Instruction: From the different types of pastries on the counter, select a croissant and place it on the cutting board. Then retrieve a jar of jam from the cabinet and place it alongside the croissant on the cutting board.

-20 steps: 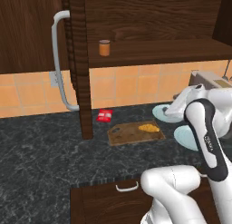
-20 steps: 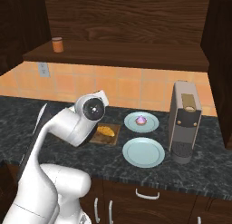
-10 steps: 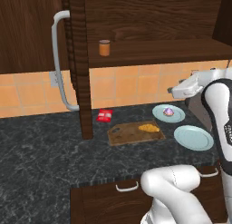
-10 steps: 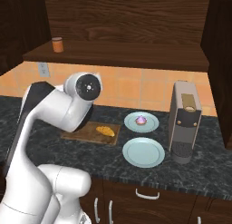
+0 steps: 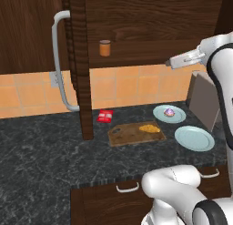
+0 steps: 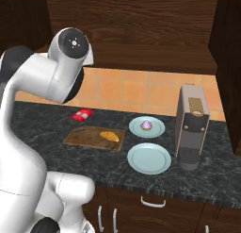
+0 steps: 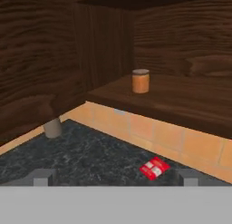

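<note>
One jam jar (image 7: 140, 80) on the cabinet shelf (image 7: 181, 100), above a red packet (image 7: 154, 168).

Cabinet: jam jar (image 5: 105, 48) on open cabinet shelf (image 5: 136, 60), above counter (image 5: 41, 151) | Counter, left to right: packet (image 5: 105, 115), cutting board (image 5: 135, 133) bearing croissant (image 5: 149, 128), two plates (image 5: 195, 138), coffee machine (image 6: 192, 126) | Far plate (image 6: 147, 127): holds pastry (image 6: 147, 125), behind near plate
</note>
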